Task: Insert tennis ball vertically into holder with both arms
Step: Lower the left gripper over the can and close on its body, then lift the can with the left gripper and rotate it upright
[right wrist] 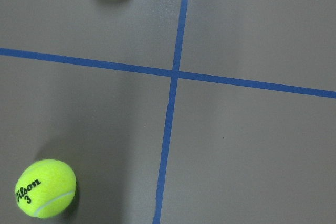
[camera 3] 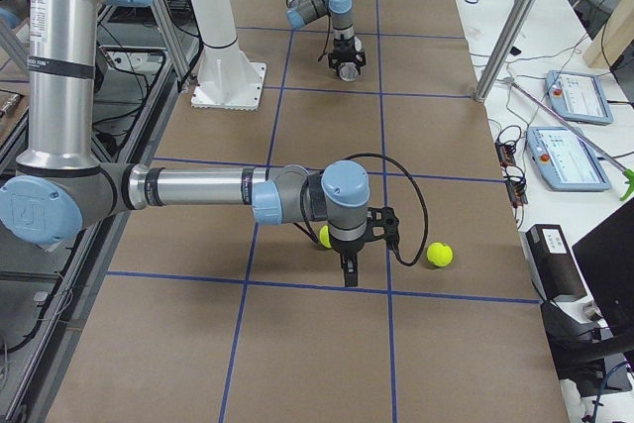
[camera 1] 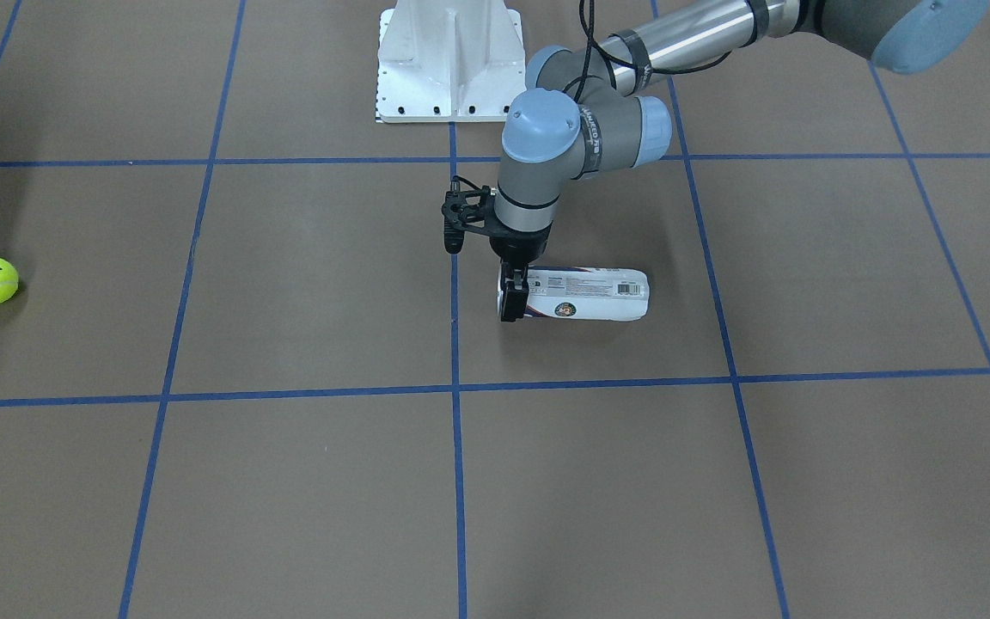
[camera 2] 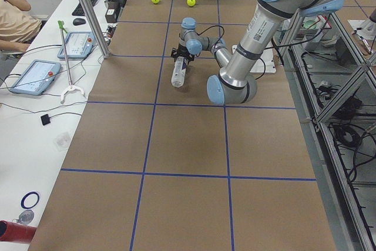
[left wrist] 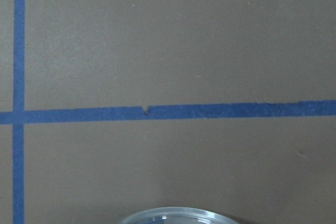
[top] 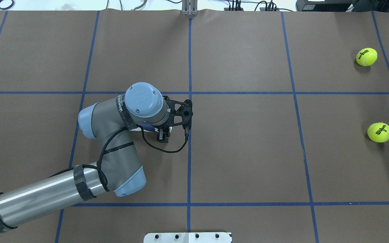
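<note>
The holder [camera 1: 585, 295] is a clear can with a white and navy label, lying on its side near the table's middle. My left gripper [camera 1: 512, 297] is down over its left end with one finger on each side; whether the fingers press it I cannot tell. Its rim [left wrist: 176, 216] shows at the bottom of the left wrist view. In the overhead view the wrist hides most of the can [top: 145, 127]. A tennis ball [top: 379, 132] marked "Wilson 3" lies far to the right. My right gripper [camera 3: 349, 269] hangs close beside a ball [camera 3: 325, 236]; I cannot tell its state.
Another tennis ball [top: 366, 56] lies farther back on the right. The white base bracket [camera 1: 448, 60] stands at the robot's side of the table. Blue tape lines grid the brown surface. A person [camera 2: 12, 19] sits at a side desk with tablets.
</note>
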Available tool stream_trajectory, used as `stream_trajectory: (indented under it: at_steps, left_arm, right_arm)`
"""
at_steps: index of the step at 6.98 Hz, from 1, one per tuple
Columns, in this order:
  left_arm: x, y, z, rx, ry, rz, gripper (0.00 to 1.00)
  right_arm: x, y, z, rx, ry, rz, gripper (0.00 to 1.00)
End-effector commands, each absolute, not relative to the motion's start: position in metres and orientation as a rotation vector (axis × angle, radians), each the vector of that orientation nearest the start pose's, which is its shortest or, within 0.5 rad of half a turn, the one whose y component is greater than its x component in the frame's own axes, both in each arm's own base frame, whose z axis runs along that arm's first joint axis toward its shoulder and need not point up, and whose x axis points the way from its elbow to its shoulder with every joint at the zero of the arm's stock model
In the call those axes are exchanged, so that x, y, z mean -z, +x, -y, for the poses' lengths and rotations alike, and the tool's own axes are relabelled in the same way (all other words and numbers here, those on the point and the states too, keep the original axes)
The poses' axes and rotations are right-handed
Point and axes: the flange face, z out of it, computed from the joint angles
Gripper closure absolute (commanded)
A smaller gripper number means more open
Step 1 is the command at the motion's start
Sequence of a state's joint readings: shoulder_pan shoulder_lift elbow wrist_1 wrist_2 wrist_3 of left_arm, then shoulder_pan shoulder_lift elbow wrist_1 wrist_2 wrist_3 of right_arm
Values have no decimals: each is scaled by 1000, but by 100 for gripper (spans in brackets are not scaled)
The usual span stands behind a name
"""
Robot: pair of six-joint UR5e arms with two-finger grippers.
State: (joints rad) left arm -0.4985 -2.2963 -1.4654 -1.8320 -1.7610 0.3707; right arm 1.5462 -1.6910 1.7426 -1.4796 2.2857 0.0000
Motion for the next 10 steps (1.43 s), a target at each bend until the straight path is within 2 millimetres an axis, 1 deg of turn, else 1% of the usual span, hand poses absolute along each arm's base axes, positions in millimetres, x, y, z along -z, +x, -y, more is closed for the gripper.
stream_trajectory:
  at_steps: [1, 3, 4, 5, 6, 8, 9, 10]
  left_arm:
    - [-238, 595, 456, -1416, 844, -503, 18]
    - [-235, 593, 456, -1412, 850, -505, 28]
    - [-232, 592, 455, -1411, 858, -507, 29]
    - [-215, 584, 452, -1404, 894, -521, 29]
    - [-194, 573, 448, -1394, 938, -538, 29]
    - [-139, 536, 440, -1315, 1044, -609, 29]
    - [-111, 521, 436, -1281, 1053, -725, 29]
    - [-90, 502, 438, -1247, 1092, -837, 29]
  right_arm:
    - [-624, 57, 453, 75, 129, 717, 0]
    - [-623, 57, 453, 76, 132, 715, 0]
    - [-621, 57, 454, 77, 135, 717, 0]
    - [-621, 57, 454, 77, 135, 717, 0]
    - [-621, 57, 454, 77, 135, 717, 0]
    - [-622, 57, 454, 77, 134, 717, 0]
    - [-622, 57, 454, 77, 134, 717, 0]
    - [-622, 57, 454, 77, 134, 717, 0]
